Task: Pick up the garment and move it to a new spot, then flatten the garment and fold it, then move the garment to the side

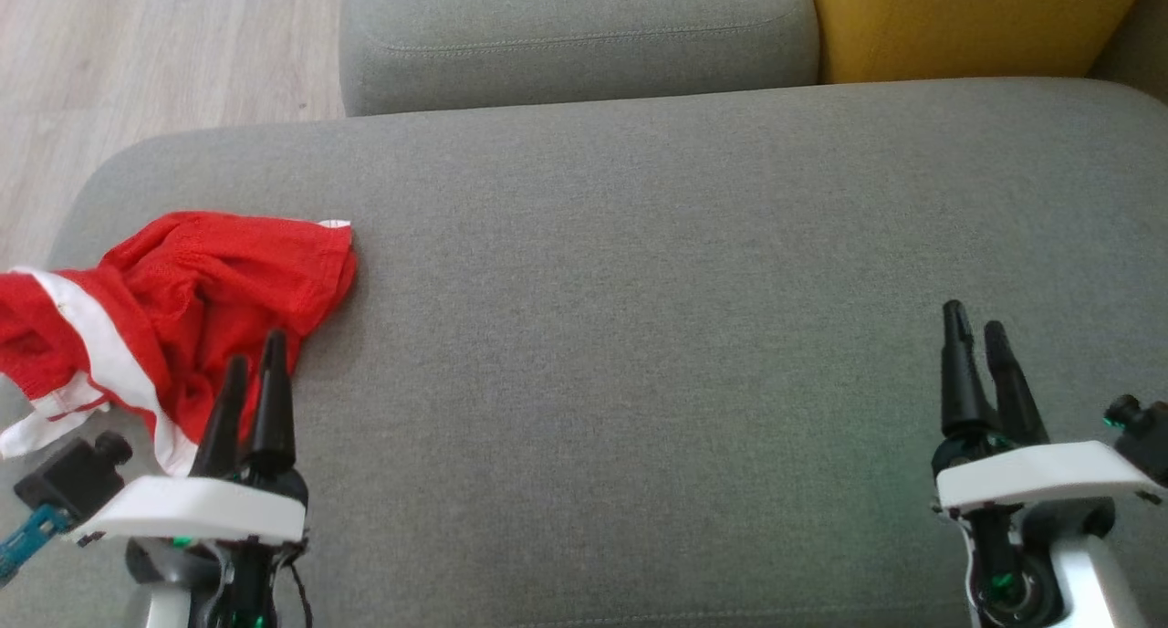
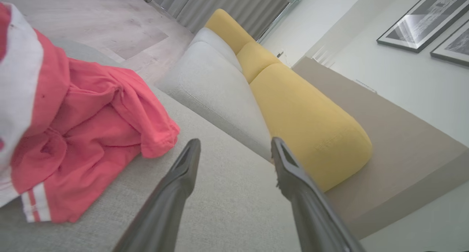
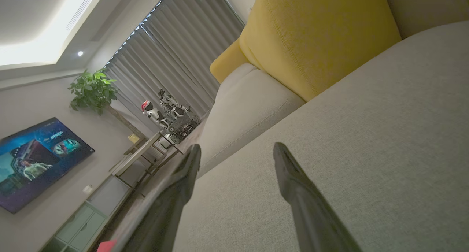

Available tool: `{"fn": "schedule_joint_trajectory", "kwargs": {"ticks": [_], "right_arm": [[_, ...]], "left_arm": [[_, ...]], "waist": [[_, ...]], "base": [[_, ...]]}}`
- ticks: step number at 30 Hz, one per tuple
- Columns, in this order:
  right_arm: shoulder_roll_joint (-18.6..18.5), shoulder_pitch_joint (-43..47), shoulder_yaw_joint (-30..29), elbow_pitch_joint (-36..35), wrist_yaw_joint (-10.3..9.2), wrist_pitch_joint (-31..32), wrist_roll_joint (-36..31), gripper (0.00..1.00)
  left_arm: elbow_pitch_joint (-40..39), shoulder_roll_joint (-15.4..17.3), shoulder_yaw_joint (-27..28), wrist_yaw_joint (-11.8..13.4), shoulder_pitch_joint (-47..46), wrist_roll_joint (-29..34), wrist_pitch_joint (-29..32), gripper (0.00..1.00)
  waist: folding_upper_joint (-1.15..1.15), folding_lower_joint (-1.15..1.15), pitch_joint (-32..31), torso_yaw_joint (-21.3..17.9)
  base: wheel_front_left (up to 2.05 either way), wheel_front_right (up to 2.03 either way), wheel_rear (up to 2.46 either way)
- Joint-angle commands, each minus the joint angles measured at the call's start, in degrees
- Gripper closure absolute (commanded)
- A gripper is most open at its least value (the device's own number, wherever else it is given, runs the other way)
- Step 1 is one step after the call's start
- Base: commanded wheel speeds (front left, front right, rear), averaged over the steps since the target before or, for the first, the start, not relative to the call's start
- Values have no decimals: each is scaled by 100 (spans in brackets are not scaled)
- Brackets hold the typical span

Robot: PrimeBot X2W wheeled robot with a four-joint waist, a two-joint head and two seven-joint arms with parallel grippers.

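You've got the garment [image 1: 182, 299] crumpled at the left end of the sofa seat [image 1: 639, 290], red with a white band. Its left side runs off the edge of the head view, so its full shape is hard to judge. Your left tool [image 1: 256, 350] overlaps the cloth's lower edge there. The left wrist view shows the left tool [image 2: 236, 145] released, fingers spread over bare seat just beside the garment [image 2: 91, 127]. Your right tool [image 1: 974, 318] is well apart at the seat's right end. Wrist view confirms: right tool [image 3: 237, 149] released, nothing between its fingers. Behind the seat sit a grey cushion [image 1: 575, 35] and a yellow cushion [image 1: 958, 16]. Writing on the wall screen [image 3: 36, 160] is too small to read, and so is the mark on the yellow cushion [image 2: 311, 127].
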Motion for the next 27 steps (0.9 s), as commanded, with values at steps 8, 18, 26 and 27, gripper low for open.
{"fn": "schedule_joint_trajectory", "kwargs": {"ticks": [8,18,26,27], "right_arm": [[-102,-241,221,-247,-2,-145,-818,0],[-42,-201,264,-77,-3,-243,-1540,0],[31,-132,118,100,-3,-334,-2070,0],[34,-126,116,106,-3,-349,-2140,0]], "left_arm": [[-292,249,-38,157,-82,725,-195,0],[-245,340,-220,282,-5,1375,-363,0],[-119,337,-313,355,73,1856,-513,0],[-102,338,-317,361,81,1911,-530,0]], "waist": [[0,0,5,-7],[0,0,3,9],[0,0,-8,17],[0,0,-9,18]], "base": [[0,0,0],[0,0,0],[0,0,0],[0,0,0]]}}
